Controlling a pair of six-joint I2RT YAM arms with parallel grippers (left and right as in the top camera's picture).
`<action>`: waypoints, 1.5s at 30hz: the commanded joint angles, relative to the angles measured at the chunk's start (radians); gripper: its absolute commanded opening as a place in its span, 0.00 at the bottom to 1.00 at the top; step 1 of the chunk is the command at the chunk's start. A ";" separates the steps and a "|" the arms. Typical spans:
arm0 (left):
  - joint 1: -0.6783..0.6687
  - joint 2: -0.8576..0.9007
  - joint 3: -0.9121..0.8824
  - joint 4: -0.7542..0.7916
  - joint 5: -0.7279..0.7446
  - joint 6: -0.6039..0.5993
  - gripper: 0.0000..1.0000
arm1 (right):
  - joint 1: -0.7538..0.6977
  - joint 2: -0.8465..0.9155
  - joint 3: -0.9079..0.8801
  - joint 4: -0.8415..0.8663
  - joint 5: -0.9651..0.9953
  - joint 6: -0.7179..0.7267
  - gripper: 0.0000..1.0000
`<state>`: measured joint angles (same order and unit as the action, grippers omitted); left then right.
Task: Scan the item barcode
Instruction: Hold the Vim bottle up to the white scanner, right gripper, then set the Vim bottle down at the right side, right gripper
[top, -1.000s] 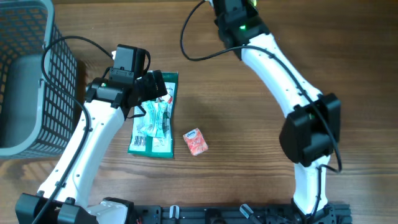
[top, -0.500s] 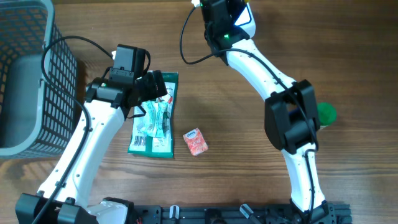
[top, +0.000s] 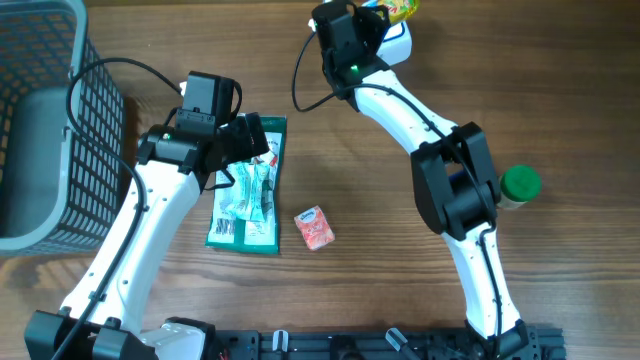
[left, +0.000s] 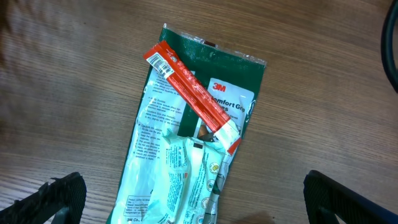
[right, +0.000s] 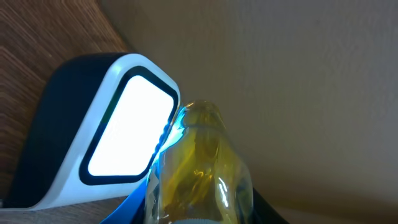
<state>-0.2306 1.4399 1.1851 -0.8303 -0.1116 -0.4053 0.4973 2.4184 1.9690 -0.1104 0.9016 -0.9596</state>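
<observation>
Worktop (top: 380, 260): your brown wood-grain surface.
Left edge: you'll see a grey wire basket (top: 95, 130).
Middle: green packet (top: 240, 235), small red sachet (top: 314, 227) just beside it.
Right: green-capped bottle (top: 519, 184).
Far edge: white scanner (top: 398, 42).

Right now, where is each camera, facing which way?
Overhead: above the table, looking down; left arm, right arm show.
Left wrist: on the left arm, looking down at the green packet; open fingers at lower corners.
Right wrist: on the right arm, facing the lit scanner past the held yellow bottle; fingers unclear.
Shared: overhead and left wrist show the green packet.
</observation>
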 joint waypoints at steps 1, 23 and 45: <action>0.004 -0.004 0.014 0.003 -0.013 0.008 1.00 | 0.018 -0.044 0.015 0.003 0.049 0.078 0.21; 0.004 -0.004 0.014 0.003 -0.013 0.008 1.00 | -0.399 -0.524 -0.269 -1.064 -0.773 1.172 0.24; 0.004 -0.004 0.014 0.003 -0.013 0.008 1.00 | -0.450 -0.626 -0.267 -1.053 -0.816 1.143 0.75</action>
<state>-0.2306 1.4399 1.1854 -0.8299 -0.1120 -0.4053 0.0414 1.8870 1.5978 -1.1286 0.1207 0.2001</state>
